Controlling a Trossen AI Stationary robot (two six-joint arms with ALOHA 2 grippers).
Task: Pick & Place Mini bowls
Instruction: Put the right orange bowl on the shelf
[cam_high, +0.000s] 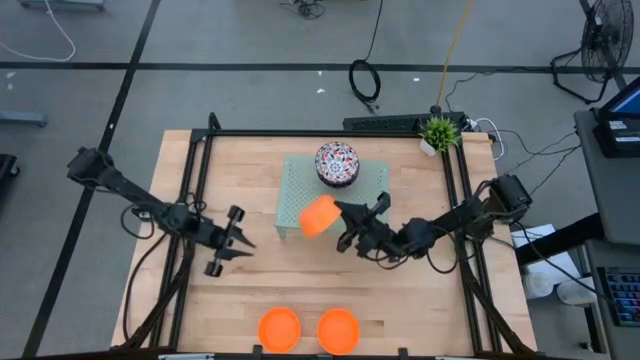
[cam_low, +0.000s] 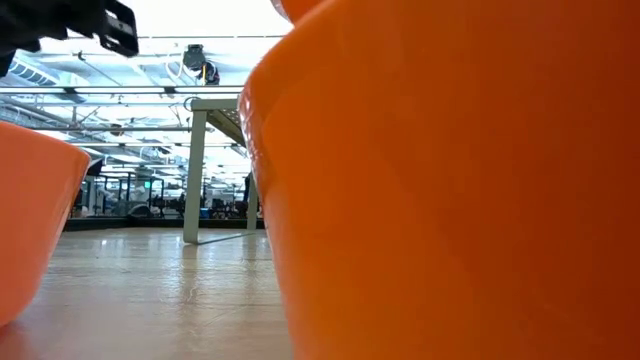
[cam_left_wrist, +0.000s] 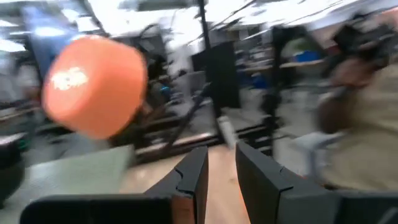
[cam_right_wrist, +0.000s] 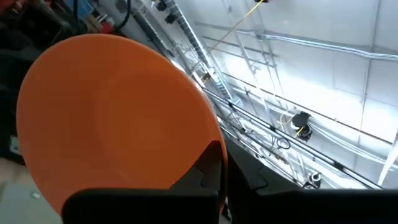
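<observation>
So the orange bowl (cam_high: 318, 215) was up in the air, tipped on its side over the near left corner of the pale green perforated rack (cam_high: 300, 190). The right tool (cam_high: 342, 217) had it pinched by the rim, fingers closed down on the edge; you could see that in the right wrist view too (cam_right_wrist: 118, 118). A floral bowl (cam_high: 337, 163) sat on the rack's far side. Two more orange bowls (cam_high: 279, 328) (cam_high: 338, 330) sat side by side at the near edge of the wooden worktop (cam_high: 420, 300), well apart from the rack. The left tool (cam_high: 238, 238) hung over the worktop left of the rack, fingers parted, nothing in them.
</observation>
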